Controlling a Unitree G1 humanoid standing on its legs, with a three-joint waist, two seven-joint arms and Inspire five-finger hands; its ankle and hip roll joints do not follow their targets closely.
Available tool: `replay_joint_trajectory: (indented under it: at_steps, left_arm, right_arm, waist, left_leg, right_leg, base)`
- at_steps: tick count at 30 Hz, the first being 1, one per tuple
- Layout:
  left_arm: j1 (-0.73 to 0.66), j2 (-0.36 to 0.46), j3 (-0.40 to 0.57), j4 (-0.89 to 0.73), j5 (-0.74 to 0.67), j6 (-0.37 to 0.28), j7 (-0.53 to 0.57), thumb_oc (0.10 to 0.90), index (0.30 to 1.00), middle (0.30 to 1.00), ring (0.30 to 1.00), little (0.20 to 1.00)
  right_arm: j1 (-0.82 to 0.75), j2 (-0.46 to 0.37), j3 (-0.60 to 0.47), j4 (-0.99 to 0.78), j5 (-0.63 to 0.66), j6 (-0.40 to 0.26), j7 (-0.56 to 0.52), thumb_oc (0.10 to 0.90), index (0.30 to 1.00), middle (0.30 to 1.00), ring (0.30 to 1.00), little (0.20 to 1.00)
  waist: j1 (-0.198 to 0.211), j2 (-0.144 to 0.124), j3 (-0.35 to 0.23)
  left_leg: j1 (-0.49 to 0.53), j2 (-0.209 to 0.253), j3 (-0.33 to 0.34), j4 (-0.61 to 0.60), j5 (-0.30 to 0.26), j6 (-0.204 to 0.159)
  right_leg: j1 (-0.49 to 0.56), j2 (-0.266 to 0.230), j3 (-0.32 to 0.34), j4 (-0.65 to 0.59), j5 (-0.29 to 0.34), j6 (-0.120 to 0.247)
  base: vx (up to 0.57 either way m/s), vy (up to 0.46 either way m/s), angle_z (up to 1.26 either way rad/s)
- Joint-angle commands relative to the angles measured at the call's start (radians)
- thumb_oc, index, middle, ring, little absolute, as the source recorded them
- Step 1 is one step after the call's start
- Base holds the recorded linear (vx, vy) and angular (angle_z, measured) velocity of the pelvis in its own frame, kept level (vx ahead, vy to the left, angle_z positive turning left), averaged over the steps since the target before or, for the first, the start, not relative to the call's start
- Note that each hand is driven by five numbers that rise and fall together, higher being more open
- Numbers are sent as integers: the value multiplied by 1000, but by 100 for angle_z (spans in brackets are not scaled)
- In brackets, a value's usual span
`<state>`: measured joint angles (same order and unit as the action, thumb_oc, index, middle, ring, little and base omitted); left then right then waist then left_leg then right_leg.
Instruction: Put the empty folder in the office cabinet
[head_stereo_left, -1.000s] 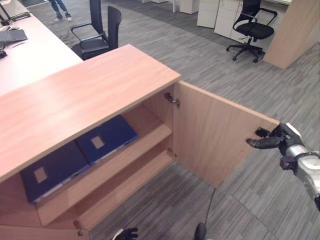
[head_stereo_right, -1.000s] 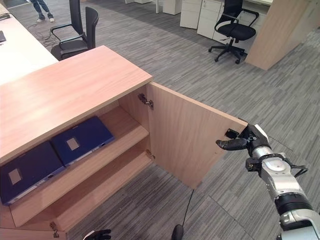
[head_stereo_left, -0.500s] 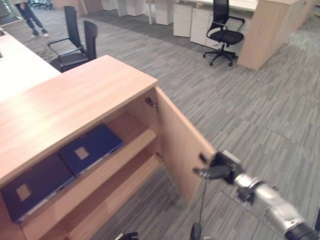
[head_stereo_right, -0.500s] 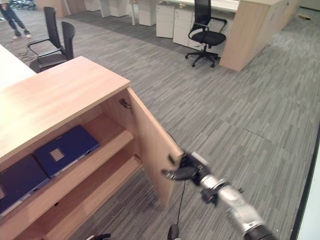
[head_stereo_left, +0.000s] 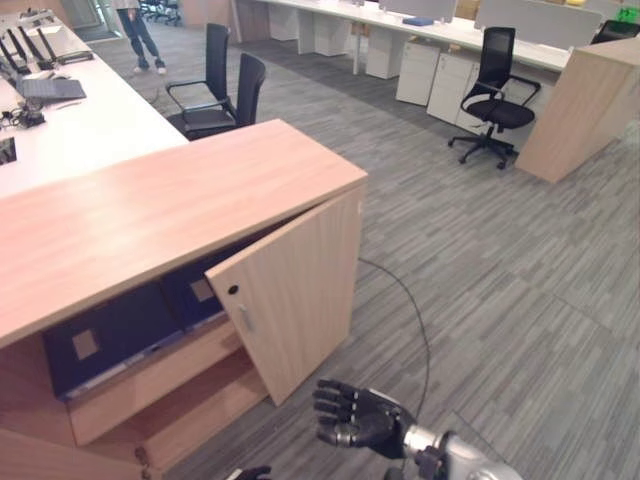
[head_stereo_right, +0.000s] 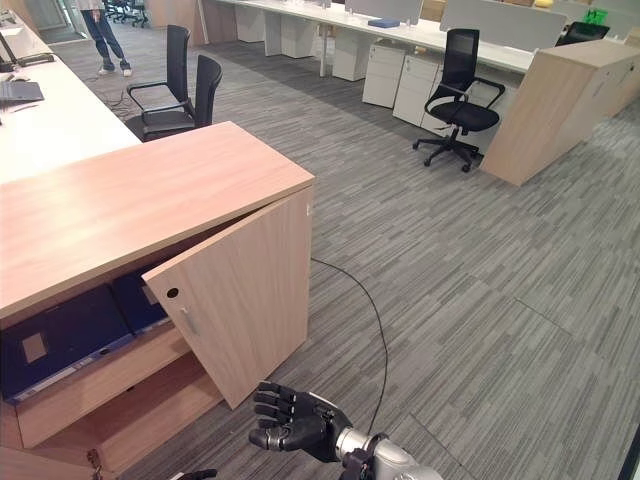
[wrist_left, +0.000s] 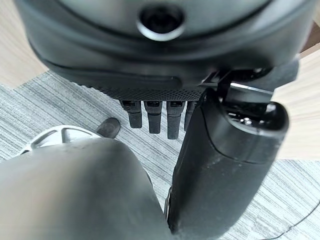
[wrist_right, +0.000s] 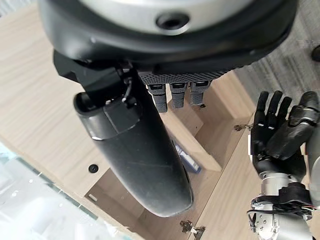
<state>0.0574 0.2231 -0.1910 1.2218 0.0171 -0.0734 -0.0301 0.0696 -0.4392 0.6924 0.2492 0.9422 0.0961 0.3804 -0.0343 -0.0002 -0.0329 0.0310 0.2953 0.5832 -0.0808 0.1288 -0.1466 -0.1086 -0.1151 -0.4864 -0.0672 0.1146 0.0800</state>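
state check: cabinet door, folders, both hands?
cabinet door: partly shut, ajar
folders: dark blue, lying flat on the upper shelf
right hand: open, holding nothing, off the door
left hand: open, holding nothing

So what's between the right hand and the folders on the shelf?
The cabinet door, half shut, stands between the right hand and the blue folders. Bare grey carpet separates hand and door. Both eye views show it.
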Motion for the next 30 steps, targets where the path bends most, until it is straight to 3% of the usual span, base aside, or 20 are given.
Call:
replay_joint_trajectory:
  at_steps: [1,5,8,13,15,16,17,18,21,26,30]
  left_arm:
    - [-20,18,-30,36,43,-18,20,800,900,900,900,900]
    - [-18,21,-17,33,10,-22,33,800,900,900,900,900]
    - [-32,28,-16,17,-31,-28,34,800,900,900,900,900]
    - [-74,11,-63,-45,-124,-41,27,800,900,900,900,900]
    - [-72,-3,-85,-70,-168,-46,23,800,900,900,900,900]
    - [-72,-7,-96,-76,-191,-50,24,800,900,900,900,900]
    - [-77,-17,-107,-73,-217,-52,22,800,900,900,900,900]
    - [-79,-17,-108,-73,-218,-53,22,800,900,900,900,900]
    - [-88,-31,-98,-28,-206,-39,22,800,900,900,900,900]
    - [-102,-64,-80,57,-162,-20,5,800,900,900,900,900]
    - [-84,-84,-78,76,-161,-13,-24,800,900,900,900,900]
  right_arm:
    - [-111,104,-29,-43,26,-59,46,800,900,900,900,900]
    - [-131,116,-21,3,11,-60,35,800,900,900,900,900]
    - [-148,104,-22,48,-54,-64,25,800,900,900,900,900]
    - [-136,124,-113,322,-210,-76,-40,800,900,900,900,900]
    - [-147,150,-153,508,-309,-82,-90,800,900,900,900,900]
    - [-165,173,-179,606,-346,-86,-118,800,900,900,900,900]
    - [-189,201,-236,767,-409,-95,-153,800,900,900,900,900]
    - [-193,204,-239,772,-411,-98,-151,800,900,900,900,900]
    - [-190,216,-342,968,-518,-99,-206,800,900,900,900,900]
    - [-140,203,-554,1134,-489,-103,-266,800,900,900,900,900]
    - [-118,190,-664,1191,-407,-107,-288,800,900,900,900,900]
  waist:
    - [5,-39,52]
    - [26,-43,55]
    - [47,-51,72]
    - [74,-63,91]
    - [87,-64,95]
    - [98,-67,101]
    - [112,-71,105]
    - [111,-71,106]
    - [108,-58,89]
    - [55,-7,62]
    - [41,29,47]
  left_leg:
    - [40,-8,13,-6,28,-54]
    - [42,11,-2,-4,67,-68]
    - [8,35,-32,-4,127,-88]
    - [-81,55,-61,-6,203,-94]
    - [-66,41,-28,7,165,-71]
    - [-59,24,-26,40,124,-53]
    - [-59,-5,-26,122,43,-27]
    - [-62,-5,-28,126,40,-24]
    - [-23,-50,9,163,-51,-3]
    - [31,-87,66,104,-98,30]
    - [24,-132,21,7,-78,56]
  right_leg:
    - [62,16,4,-20,-95,29]
    - [68,32,2,-20,-105,21]
    - [61,51,-16,-20,-115,10]
    - [58,42,-128,-20,-134,1]
    - [64,30,-175,-20,-144,-8]
    - [71,23,-198,-20,-148,-13]
    - [76,7,-250,-20,-144,-22]
    - [75,6,-253,-20,-143,-21]
    - [87,-15,-350,-18,-148,-32]
    - [111,-63,-460,8,-138,-43]
    - [113,-96,-493,26,-102,-25]
  base:
    - [33,-62,8]
    - [41,-107,6]
    - [-27,-155,4]
    - [-57,-133,69]
    - [-79,-110,122]
    - [-140,-131,129]
    - [-122,-90,125]
    - [-128,-68,126]
    - [-58,6,89]
    - [-43,147,114]
    - [-85,202,106]
